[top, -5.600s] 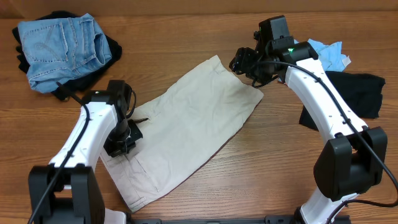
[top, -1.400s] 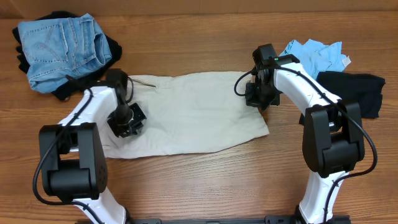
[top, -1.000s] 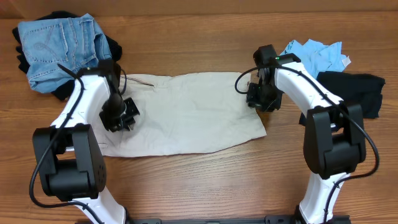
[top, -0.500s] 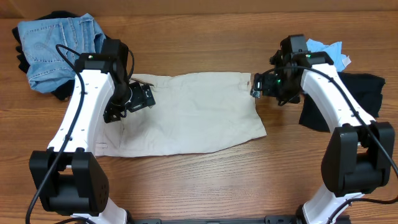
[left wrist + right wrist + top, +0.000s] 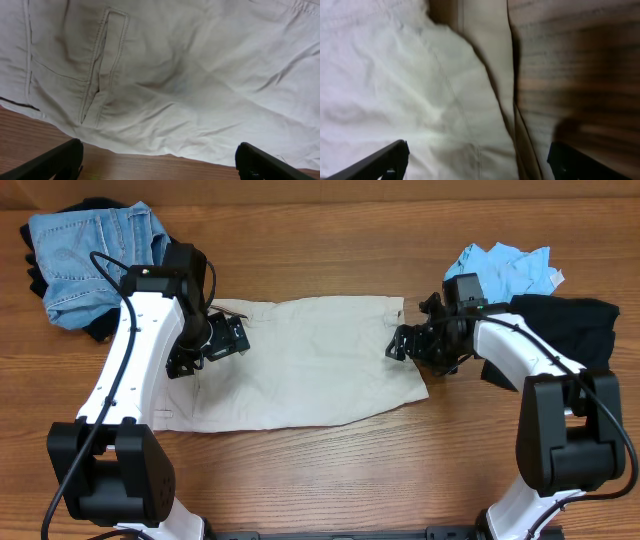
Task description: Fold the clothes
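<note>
The cream-beige trousers (image 5: 310,360) lie spread flat across the table's middle, folded lengthwise. My left gripper (image 5: 228,338) hovers open over their left end. In the left wrist view the left gripper (image 5: 160,167) has its fingers (image 5: 55,162) wide apart above the cloth's edge, near a stitched pocket (image 5: 100,70), with nothing between them. My right gripper (image 5: 402,345) is at the trousers' right edge. In the right wrist view the right gripper (image 5: 480,165) is open over the cloth's hem (image 5: 495,75), and it holds nothing.
Blue denim (image 5: 95,250) lies on a black piece (image 5: 185,255) at the back left. A light-blue tee (image 5: 505,265) and a black garment (image 5: 565,325) lie at the back right, close behind my right arm. Bare wood runs along the front.
Both grippers let go of the trousers and opened. The left arm lifted and has stayed still since. The right gripper swung back down to the trousers' right edge.
</note>
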Available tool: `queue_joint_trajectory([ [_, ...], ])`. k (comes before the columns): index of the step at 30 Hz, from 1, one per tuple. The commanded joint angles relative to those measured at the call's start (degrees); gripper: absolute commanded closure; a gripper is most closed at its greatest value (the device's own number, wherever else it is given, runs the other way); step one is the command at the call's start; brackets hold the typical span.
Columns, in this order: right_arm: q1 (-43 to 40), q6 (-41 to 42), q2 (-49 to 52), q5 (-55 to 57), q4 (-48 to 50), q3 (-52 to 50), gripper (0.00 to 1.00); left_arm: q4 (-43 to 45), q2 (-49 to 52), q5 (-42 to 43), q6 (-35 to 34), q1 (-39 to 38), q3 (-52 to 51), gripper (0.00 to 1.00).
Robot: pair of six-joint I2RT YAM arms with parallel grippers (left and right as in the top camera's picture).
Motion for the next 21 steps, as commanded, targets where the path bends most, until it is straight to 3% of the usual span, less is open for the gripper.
queue_joint_trajectory([
  [1, 0.87, 2.97, -0.22, -1.38, 1.99, -2.91, 0.07, -0.44, -0.63, 0.04, 0.63, -0.02, 0.48, 0.0],
  [4, 0.87, 2.97, -0.2, -3.85, 2.36, -3.61, 0.12, -0.44, -0.63, 0.07, 0.61, -0.02, 0.48, 0.0],
  [6, 1.27, 2.97, -0.2, -4.37, 2.62, -3.65, 0.23, -0.46, -0.63, 0.07, 0.61, -0.07, 0.48, 0.0],
  [12, 2.05, 7.32, -0.2, -2.29, 5.14, -3.63, 0.91, -0.59, -0.63, 0.04, 0.63, -0.11, 0.48, 0.0],
  [13, 1.95, 7.52, -0.2, -2.19, 5.46, -3.52, 0.96, -0.66, -0.63, 0.04, 0.63, -0.11, 0.48, 0.0],
  [18, -0.79, 10.01, -0.28, 1.49, 3.08, -1.77, 0.96, -1.07, -0.63, 0.02, 0.66, -0.11, 0.48, 0.0],
  [21, -2.34, 9.81, -0.33, 10.62, -4.0, 2.6, 0.96, -1.14, -0.63, 0.0, 0.68, -0.11, 0.48, 0.0],
])
